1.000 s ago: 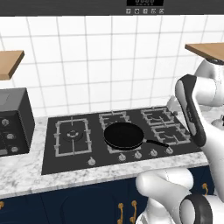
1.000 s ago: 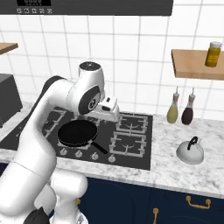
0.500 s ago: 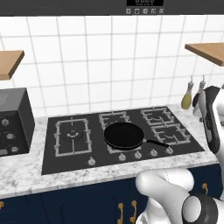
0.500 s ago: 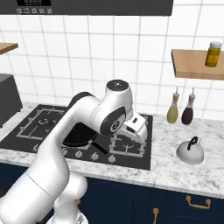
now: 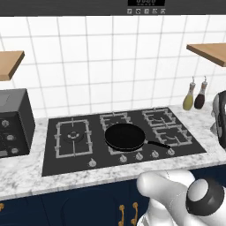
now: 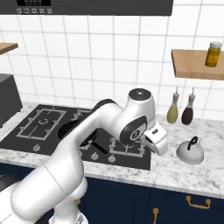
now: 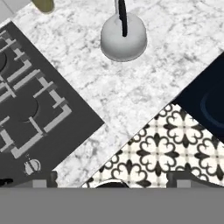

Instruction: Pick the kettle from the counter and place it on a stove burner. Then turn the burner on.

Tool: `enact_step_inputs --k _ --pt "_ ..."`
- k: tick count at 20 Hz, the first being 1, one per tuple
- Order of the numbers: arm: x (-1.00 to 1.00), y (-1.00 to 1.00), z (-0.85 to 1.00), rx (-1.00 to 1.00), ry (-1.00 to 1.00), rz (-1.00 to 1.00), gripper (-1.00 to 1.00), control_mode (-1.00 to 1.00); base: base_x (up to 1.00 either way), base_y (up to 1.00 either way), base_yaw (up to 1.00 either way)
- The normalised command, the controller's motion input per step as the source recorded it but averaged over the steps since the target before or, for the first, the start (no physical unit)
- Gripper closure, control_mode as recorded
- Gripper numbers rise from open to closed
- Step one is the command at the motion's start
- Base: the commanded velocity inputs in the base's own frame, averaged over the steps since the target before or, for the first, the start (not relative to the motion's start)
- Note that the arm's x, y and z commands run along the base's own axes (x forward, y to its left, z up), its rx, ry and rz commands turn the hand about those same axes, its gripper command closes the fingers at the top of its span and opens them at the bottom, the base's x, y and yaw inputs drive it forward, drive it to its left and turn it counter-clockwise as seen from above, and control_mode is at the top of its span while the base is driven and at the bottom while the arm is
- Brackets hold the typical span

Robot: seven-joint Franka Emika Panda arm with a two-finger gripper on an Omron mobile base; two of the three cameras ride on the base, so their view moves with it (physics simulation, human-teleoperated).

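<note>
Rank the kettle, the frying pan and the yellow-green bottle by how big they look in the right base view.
1. Frying pan, widest, though the arm hides much of it.
2. Kettle and yellow-green bottle: unsure. The kettle looks wider and the bottle taller, and the kettle stands nearer the camera, so I won't rank them.

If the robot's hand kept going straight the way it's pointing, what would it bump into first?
Probably the marble counter, near its front edge beside the stove. The open gripper points down there, short of the kettle. Depth is hard to judge.
</note>
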Motion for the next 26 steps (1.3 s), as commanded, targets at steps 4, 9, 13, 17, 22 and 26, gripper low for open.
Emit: enact_step_inputs --k 4,9,13,17,22,26 --pt "0.04 -0.57 -0.10 -0.02 0.00 -0.06 -1.00 -1.00 0.00 0.00 0.00" --pt "0.45 -0.83 -0.59 0.00 -0.12 -0.01 -1.00 -1.00 0.00 0.00 0.00" --pt "0.55 -0.53 -0.27 0.00 -0.03 -0.02 -1.00 -1.00 0.00 0.00 0.00" --pt "0.53 -0.61 -0.04 0.02 0.09 0.00 -1.00 -1.00 0.00 0.00 0.00" --pt "0.56 -0.63 -0.15 0.03 0.09 0.00 -1.00 -1.00 0.00 0.00 0.00" --pt "0.41 -0.34 -0.32 0.02 0.00 0.02 -1.00 -1.00 0.00 0.00 0.00"
